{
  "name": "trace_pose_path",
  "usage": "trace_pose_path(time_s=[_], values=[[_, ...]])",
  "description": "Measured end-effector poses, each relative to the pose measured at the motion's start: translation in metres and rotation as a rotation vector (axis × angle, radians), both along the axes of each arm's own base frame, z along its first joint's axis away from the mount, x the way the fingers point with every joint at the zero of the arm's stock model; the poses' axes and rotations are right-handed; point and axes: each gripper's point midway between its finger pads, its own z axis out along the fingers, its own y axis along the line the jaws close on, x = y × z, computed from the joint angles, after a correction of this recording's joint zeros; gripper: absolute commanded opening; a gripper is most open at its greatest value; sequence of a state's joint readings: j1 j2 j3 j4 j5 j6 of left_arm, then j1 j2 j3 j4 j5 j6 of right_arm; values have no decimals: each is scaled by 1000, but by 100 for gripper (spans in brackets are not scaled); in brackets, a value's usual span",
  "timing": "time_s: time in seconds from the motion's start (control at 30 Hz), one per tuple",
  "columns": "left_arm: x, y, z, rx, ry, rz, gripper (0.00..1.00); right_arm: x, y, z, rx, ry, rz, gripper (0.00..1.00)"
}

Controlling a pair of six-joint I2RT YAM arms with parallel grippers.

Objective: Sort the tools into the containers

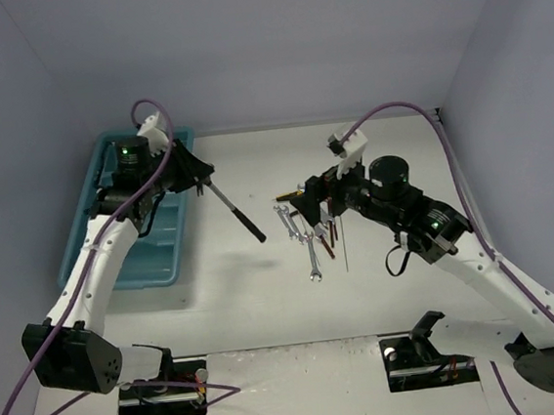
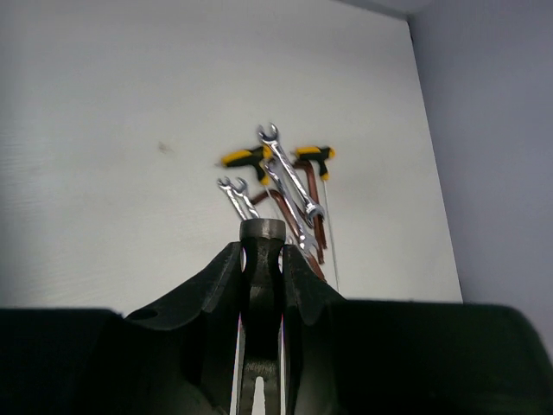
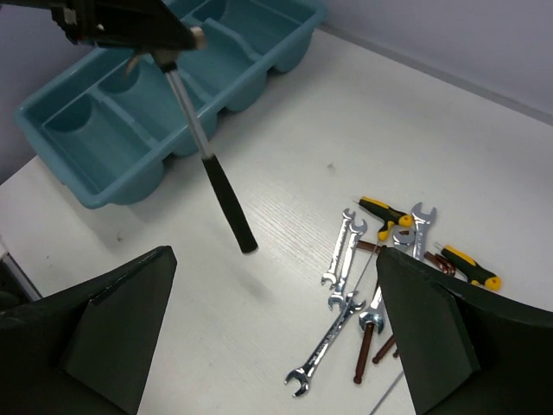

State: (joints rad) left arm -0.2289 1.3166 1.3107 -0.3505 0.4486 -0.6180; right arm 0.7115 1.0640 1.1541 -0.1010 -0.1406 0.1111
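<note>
The left claw (image 1: 199,181) clamps the steel head of a slim black-handled, silver-shafted hammer (image 1: 236,211) beside the glossy teal-blue plastic tray (image 1: 163,248); the right claw (image 3: 275,253) gapes open.

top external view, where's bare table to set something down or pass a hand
Bare: the strip between the teal tray and the wrench pile, under the held hammer; also the far table behind the pile. Crowded: the pile itself.

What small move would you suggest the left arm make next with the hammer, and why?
Probably swing the left gripper over the tray before lowering. Its fingers are shut on the hammer by its head, in the air at the tray's edge, but the handle slants out over the table, outside any compartment.
</note>
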Motion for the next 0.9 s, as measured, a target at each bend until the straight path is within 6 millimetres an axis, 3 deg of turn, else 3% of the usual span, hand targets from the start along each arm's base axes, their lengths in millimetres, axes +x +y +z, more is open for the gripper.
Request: trace_pose_path(time_s=[0.2,0.33,0.47,0.67,0.9], values=[[44,86,26,-52,-39,178,0,-1,-33,-2,17,-1,-74,100],[83,146,56,-107,-115,270,0,5,-33,-11,5,27,-83,100],[112,191,66,-186,-160,320,0,12,-28,-27,-13,73,-84,100],[170,226,43,-307,-150,310,0,22,-20,-53,-57,143,-87,100],[229,257,-24,-412,-56,336,0,30,-16,-78,-94,202,-97,100]])
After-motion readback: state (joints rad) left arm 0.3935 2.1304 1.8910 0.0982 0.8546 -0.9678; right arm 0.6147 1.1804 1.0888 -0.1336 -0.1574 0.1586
